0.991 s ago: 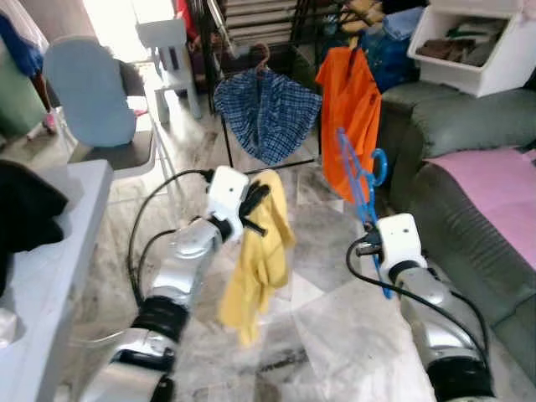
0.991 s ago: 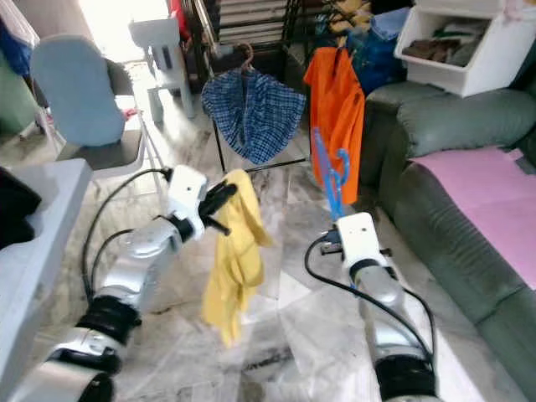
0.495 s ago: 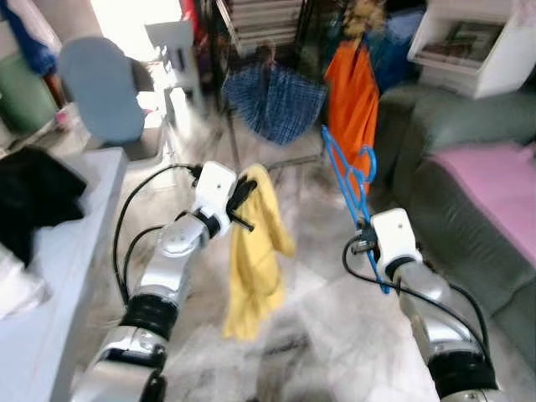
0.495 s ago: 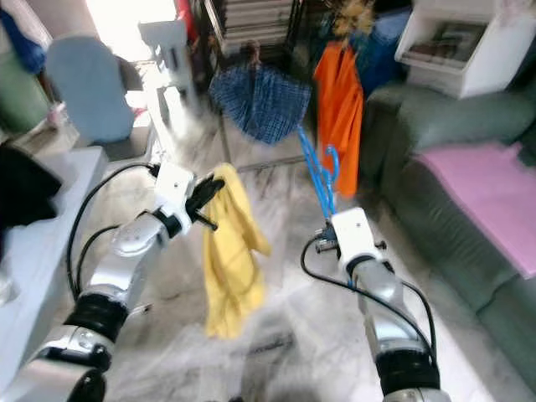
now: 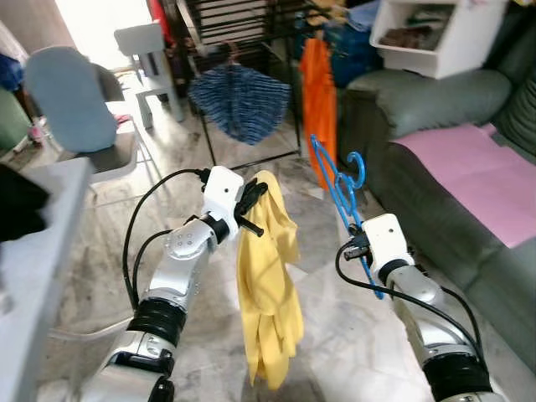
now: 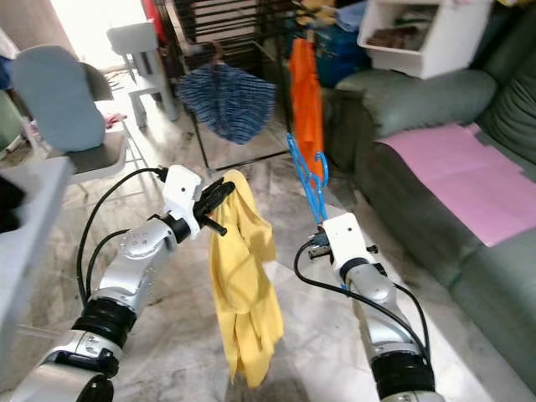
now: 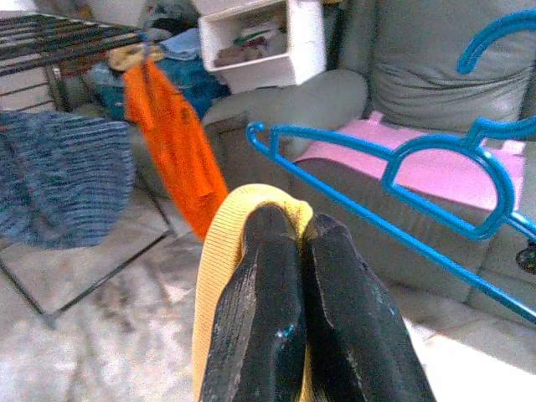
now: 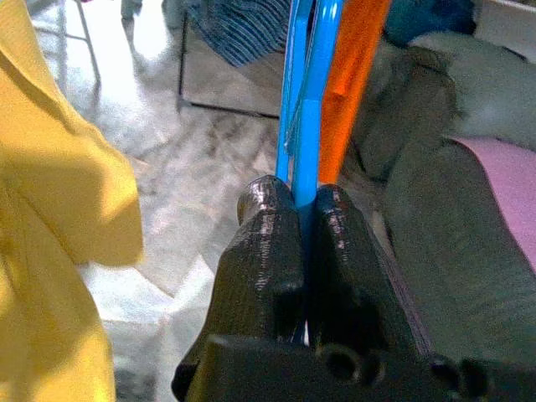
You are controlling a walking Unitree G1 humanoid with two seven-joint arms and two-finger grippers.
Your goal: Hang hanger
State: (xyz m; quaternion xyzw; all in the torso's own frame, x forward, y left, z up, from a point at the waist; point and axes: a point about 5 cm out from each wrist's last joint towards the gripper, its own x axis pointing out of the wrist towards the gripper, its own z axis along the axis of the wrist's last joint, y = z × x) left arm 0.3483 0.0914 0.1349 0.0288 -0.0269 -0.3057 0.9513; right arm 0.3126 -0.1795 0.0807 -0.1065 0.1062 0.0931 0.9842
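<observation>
Left eye view shows a grey-green leather sofa (image 5: pixel 435 92) beside the marble floor. A long yellow cloth garment (image 5: pixel 268 285) hangs from the left gripper (image 5: pixel 254 203), whose fingers are pinched closed on its top fold. The right gripper (image 5: pixel 352 244) is clamped on a thin blue plastic hanger (image 5: pixel 337 186), held upright between the arms.

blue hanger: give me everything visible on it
The blue hanger looks like thin plastic: a hook, sloped shoulder bars and a lower bar, bare of clothing. The right gripper is shut on one of its bars, fingers pinching it from both sides. It is held up in the air, hook end topmost, over the marble floor in front of the grey sofa. It sits beside the yellow garment held by the left gripper, without touching it.
</observation>
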